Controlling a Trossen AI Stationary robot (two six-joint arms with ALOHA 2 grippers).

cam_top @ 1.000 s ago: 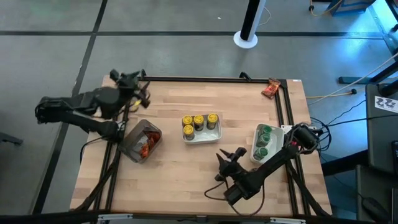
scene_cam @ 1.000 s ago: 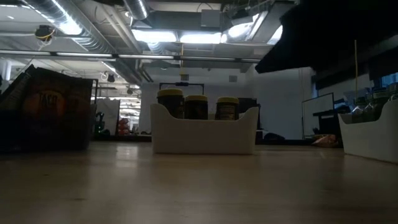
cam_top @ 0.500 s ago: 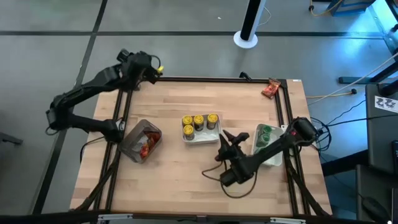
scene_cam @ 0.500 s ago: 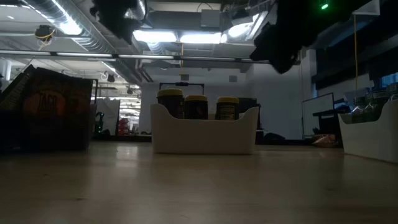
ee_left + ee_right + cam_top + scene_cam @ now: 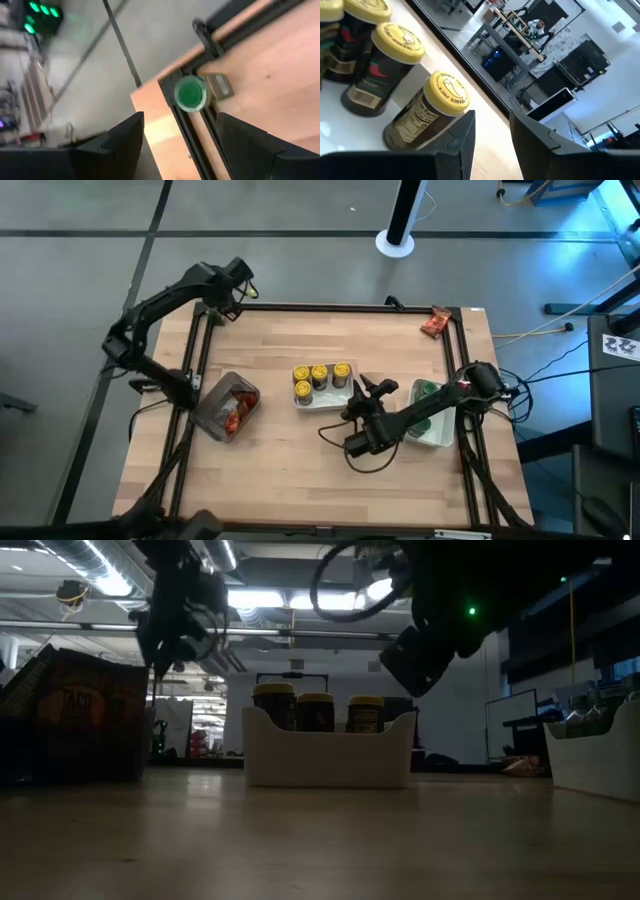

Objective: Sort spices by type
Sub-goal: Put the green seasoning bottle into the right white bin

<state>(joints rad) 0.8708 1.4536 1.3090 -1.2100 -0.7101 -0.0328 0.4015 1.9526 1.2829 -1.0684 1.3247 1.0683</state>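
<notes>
A green-lidded jar (image 5: 190, 93) stands on the frame rail at the table's far left corner. My left gripper (image 5: 180, 125) hangs open above it, one finger to each side, clear of it; the high view shows this gripper (image 5: 232, 288) at that corner. Several yellow-lidded jars (image 5: 320, 375) stand in a white tray (image 5: 330, 402) mid-table. My right gripper (image 5: 370, 388) is just right of that tray, open by a narrow gap with nothing in it, pointing past the jars (image 5: 447, 92) toward the table's far side. Green-lidded jars (image 5: 425, 392) sit in a second white tray (image 5: 440, 438).
A clear grey bin (image 5: 225, 408) near the left edge holds red-orange packets (image 5: 235, 412). One more red-orange packet (image 5: 435, 323) lies on the frame at the far right corner. Bare wood stretches along the table's near side and far middle.
My left arm has swung from beside the grey bin toward the table's far left corner and tipped its gripper downward. My right gripper has travelled from mid-table toward the far side, up to the yellow-lid tray, with its finger gap unchanged.
</notes>
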